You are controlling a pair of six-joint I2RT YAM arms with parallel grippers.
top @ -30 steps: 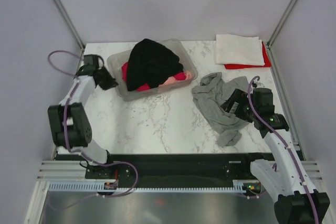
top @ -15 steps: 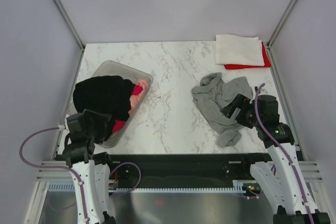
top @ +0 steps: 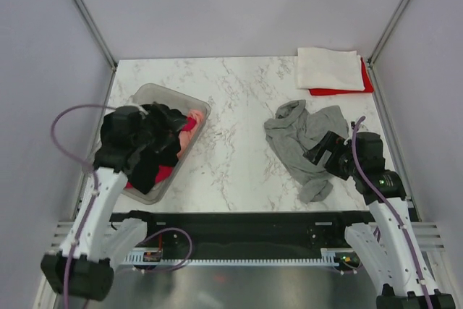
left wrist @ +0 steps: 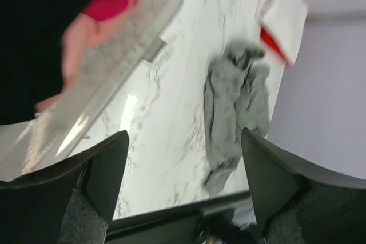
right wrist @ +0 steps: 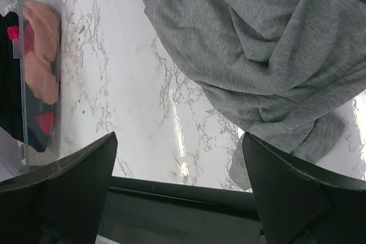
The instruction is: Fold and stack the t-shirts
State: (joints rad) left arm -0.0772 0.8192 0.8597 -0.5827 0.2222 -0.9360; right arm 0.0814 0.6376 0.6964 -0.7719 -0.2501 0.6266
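A crumpled grey t-shirt (top: 304, 139) lies on the marble table at the right, also seen as grey t-shirt (right wrist: 257, 38) and grey t-shirt (left wrist: 234, 107). My right gripper (top: 325, 151) (right wrist: 180, 198) hovers over its near edge, open and empty. A white folded t-shirt (top: 329, 69) rests on a red one (top: 367, 81) in the back right corner. Black (top: 170, 124), pink (top: 194, 117) and red (top: 163, 174) t-shirts fill the clear tub (top: 155, 93) at the left. My left gripper (top: 148, 142) (left wrist: 183, 181) stands open above that tub, holding nothing.
Grey walls with metal posts close in the table on three sides. The black rail (top: 239, 218) runs along the near edge between the arm bases. Bare marble (top: 231, 150) lies between the tub and the grey t-shirt.
The tub has gone from the back middle to the front left. My left arm rose above the tub, and its gripper opened. The right arm barely moved.
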